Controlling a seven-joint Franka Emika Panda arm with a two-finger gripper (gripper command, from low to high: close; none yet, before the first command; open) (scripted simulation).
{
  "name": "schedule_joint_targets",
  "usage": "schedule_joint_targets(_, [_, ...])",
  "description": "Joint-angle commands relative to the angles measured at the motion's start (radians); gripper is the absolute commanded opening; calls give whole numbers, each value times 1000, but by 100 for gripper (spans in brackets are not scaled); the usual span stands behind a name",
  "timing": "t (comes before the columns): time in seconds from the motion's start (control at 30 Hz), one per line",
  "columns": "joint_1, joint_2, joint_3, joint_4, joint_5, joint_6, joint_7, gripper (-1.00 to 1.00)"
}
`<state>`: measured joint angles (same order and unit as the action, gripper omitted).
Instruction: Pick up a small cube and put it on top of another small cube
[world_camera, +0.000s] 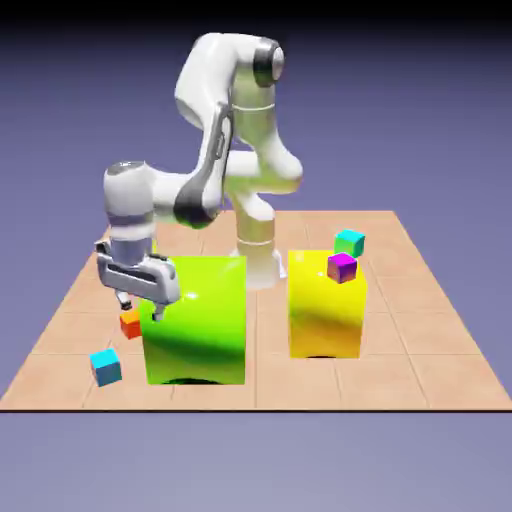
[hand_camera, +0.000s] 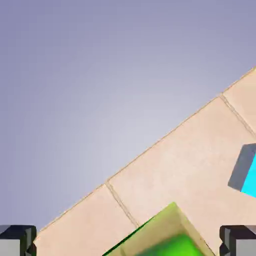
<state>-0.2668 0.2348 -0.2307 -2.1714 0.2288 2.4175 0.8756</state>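
Observation:
A small orange cube (world_camera: 130, 323) lies on the tiled table, just below my gripper (world_camera: 139, 308), whose fingers partly cover it. A small cyan cube (world_camera: 105, 367) sits nearer the front-left corner and also shows at the hand view's right edge as the cyan cube (hand_camera: 248, 173). A purple cube (world_camera: 341, 267) rests on top of the tall yellow block (world_camera: 325, 310), and a teal cube (world_camera: 349, 241) stands just behind it. In the hand view my gripper (hand_camera: 128, 243) stands open, its fingertips (hand_camera: 18, 241) wide apart with no cube between them. The orange cube is out of that view.
A tall green block (world_camera: 196, 320) stands right beside my gripper on the exterior view's right; its corner, the green block (hand_camera: 167, 236), shows between the fingertips. The table's edge (hand_camera: 150, 145) crosses the hand view diagonally.

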Motion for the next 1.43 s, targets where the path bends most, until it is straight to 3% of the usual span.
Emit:
schedule_joint_targets(0.0, [-13,36,-10,29,10,-28,6,0])
schedule_joint_targets(0.27, [-113,325,-93,258,92,-250,54,0])
schedule_joint_targets(0.43, [-130,437,-50,235,147,-119,19,0])
schedule_joint_targets(0.47, [-130,437,-50,235,147,-119,19,-100])
schedule_joint_targets(0.6, [-113,329,-92,257,94,-246,53,-100])
schedule_joint_targets(1.1, [-484,-145,87,-280,-82,-133,177,-100])
schedule_joint_targets(1.3, [-491,3,119,-321,-18,52,131,-100])
schedule_joint_targets(1.33, [-491,3,119,-321,-18,52,131,100])
schedule_joint_targets(1.4, [-490,-32,111,-311,-33,8,142,100])
